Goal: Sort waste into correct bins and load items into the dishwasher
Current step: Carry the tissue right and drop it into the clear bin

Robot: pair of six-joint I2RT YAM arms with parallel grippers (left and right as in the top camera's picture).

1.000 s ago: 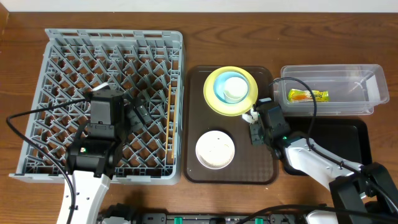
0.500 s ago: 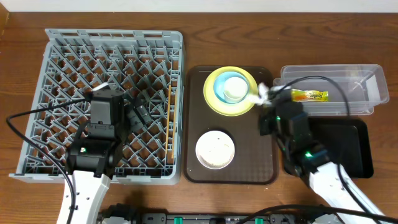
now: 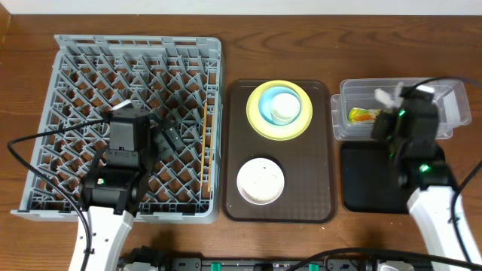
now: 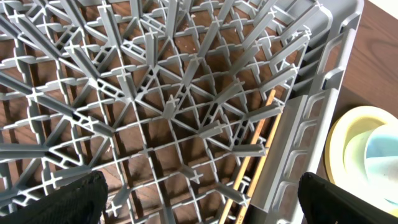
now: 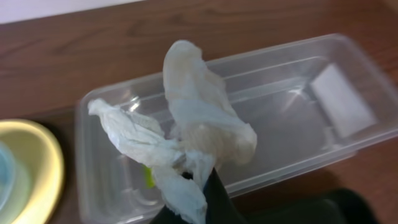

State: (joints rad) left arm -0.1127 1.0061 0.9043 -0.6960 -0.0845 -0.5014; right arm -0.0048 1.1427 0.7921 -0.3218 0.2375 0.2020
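Right arm in transit with waste. The right tool point(image 5: 202, 202) is clenched on the crumpled white paper scrap point(image 5: 199, 118), pinching its lower end so that the rest stands up loosely above the fingertips. One second ago we saw this tool low at the right edge of the brown serving tray point(image 3: 316, 173), beside the round yellow plate point(image 3: 256, 122). Half a second ago it had risen toward the near corner of the clear plastic rectangular tub point(image 3: 458, 113). Now it hangs above the left part of that tub with the scrap held off the floor of the bin. The yellow-green and orange snack wrapper point(image 3: 361, 115) already lies inside the tub, just beside the spot under the scrap. The shallow black rectangular tray point(image 3: 369, 181) next to it appears to hold nothing. We judge that the pick of the scrap is complete and that only the release remains. Whether this bin is the correct one for paper cannot be read from the views. The left tool point(image 4: 199, 202) has not moved. It is released, its fingers spread wide over the large square grey plastic dish rack point(image 3: 90, 83), in which the thin wooden chopsticks point(image 4: 255, 155) lie along the right wall. The plate, the light blue bowl point(image 3: 266, 109) stacked on it and the white bowl point(image 3: 260, 181) remain on the brown tray, so loading is mostly ahead.
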